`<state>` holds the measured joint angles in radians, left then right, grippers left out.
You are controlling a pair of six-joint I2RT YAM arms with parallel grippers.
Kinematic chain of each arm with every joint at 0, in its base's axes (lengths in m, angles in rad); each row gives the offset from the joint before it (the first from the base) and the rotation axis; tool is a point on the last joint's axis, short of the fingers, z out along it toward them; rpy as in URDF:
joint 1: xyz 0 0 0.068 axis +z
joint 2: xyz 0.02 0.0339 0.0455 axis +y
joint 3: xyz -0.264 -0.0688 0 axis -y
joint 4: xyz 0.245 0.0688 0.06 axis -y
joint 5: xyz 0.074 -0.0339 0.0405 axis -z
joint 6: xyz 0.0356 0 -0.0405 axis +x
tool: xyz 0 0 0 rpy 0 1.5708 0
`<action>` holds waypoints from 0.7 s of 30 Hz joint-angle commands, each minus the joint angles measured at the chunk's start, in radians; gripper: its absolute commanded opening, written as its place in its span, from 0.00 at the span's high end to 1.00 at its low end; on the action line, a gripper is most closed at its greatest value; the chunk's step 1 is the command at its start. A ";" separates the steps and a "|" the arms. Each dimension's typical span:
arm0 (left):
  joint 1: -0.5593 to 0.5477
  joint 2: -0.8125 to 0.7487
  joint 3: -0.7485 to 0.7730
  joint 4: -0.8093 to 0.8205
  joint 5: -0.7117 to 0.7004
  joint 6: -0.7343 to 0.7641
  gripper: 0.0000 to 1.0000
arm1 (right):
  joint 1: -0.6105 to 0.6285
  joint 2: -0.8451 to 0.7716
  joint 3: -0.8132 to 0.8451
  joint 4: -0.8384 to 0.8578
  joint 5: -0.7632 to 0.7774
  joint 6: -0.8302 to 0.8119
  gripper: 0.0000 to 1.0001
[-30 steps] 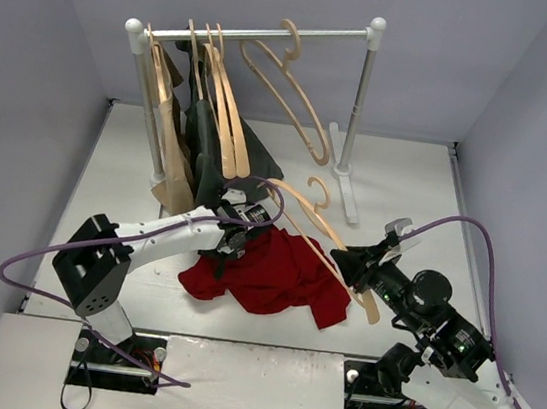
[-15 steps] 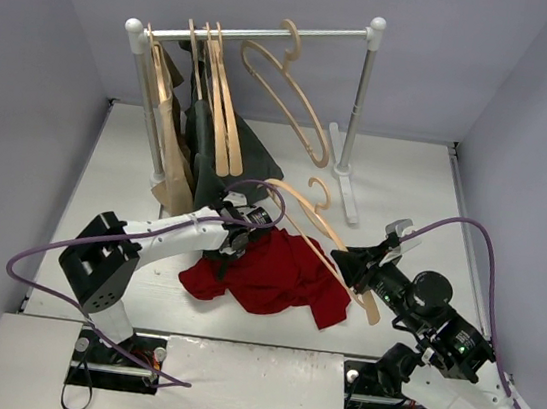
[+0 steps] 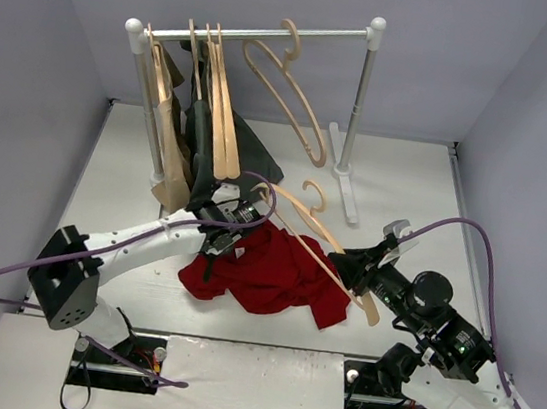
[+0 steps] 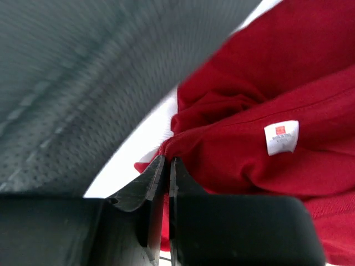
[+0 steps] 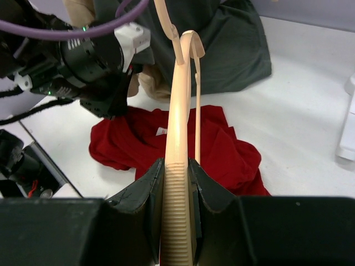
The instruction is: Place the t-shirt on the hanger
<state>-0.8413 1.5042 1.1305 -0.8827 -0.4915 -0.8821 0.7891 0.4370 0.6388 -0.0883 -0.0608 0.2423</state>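
Note:
The dark-red t-shirt (image 3: 274, 275) lies crumpled on the white table, its white neck label (image 4: 281, 137) facing up. My left gripper (image 3: 233, 231) is at the shirt's far-left edge. Its jaws (image 4: 167, 160) are pressed shut on a fold of the red cloth near the collar. My right gripper (image 3: 351, 268) is shut on the ribbed end of a light wooden hanger (image 3: 315, 235). It holds the hanger slanted above the shirt's right side, with the hook pointing away. In the right wrist view the hanger (image 5: 178, 138) runs forward over the shirt (image 5: 133, 144) toward the left gripper (image 5: 94, 61).
A clothes rack (image 3: 276, 33) stands at the back with several wooden hangers. One carries a beige garment (image 3: 170, 186) and one a dark green garment (image 3: 225, 153) just behind my left gripper. A bare hanger (image 3: 288, 91) hangs to the right. The rack foot (image 3: 345, 184) is beside the held hanger's hook.
My left elbow has swung out to the left and the left gripper has shifted slightly back toward the rack at the shirt's edge. The right gripper and hanger have barely moved.

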 commanded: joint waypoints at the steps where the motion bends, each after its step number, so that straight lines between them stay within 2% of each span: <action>1: 0.004 -0.127 0.010 0.037 -0.088 0.120 1.00 | 0.008 0.011 0.044 0.091 -0.103 -0.008 1.00; 6: 0.018 -0.271 -0.015 0.121 -0.116 0.270 1.00 | 0.007 0.016 0.064 0.091 -0.196 -0.003 1.00; 12: 0.045 -0.356 -0.042 0.191 -0.112 0.385 1.00 | 0.008 0.010 0.079 0.091 -0.264 -0.005 1.00; 21: 0.090 -0.386 -0.061 0.238 -0.078 0.430 1.00 | 0.008 0.016 0.090 0.091 -0.335 0.002 1.00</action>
<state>-0.7649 1.1313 1.0489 -0.7037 -0.5593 -0.4950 0.7929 0.4408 0.6773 -0.0932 -0.3338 0.2390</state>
